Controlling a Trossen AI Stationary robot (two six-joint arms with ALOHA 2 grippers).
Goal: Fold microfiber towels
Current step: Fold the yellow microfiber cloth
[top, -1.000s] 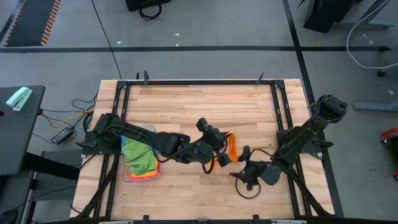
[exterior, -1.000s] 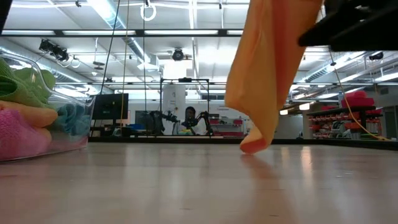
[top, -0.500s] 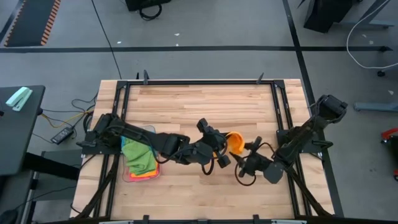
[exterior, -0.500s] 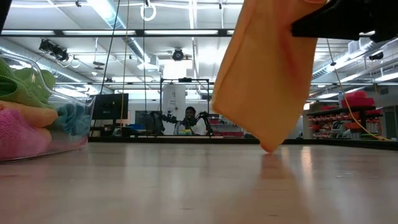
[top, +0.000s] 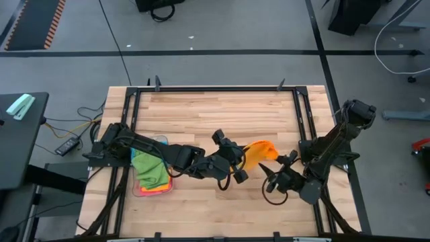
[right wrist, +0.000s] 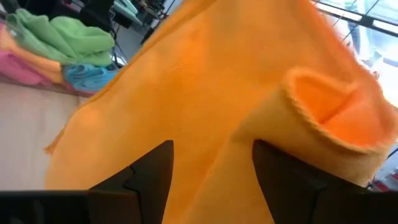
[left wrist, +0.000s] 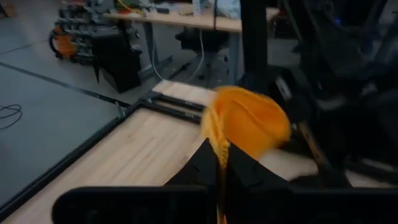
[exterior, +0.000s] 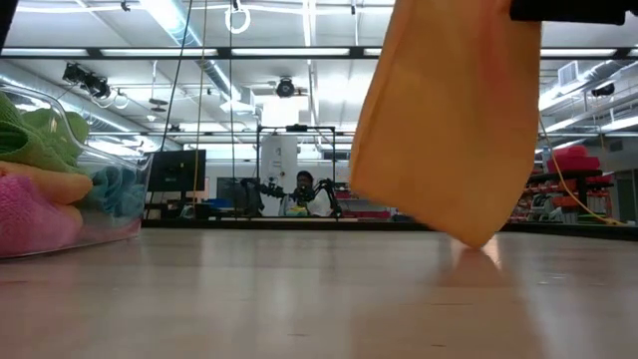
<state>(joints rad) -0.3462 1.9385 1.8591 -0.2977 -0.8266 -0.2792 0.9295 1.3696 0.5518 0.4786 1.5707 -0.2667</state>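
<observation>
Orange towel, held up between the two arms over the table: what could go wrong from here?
1. The left gripper pinches only one edge of the orange towel, so it may slip free.
2. The right gripper has its jaws apart around the cloth and could close on a bunched fold instead of a corner.
3. The towel's low corner hangs just above the table and may drag and crumple.

plain orange towel [top: 259, 152], green towel [top: 149, 167] over orange and pink ones, pale wooden table [top: 215, 111]
</observation>
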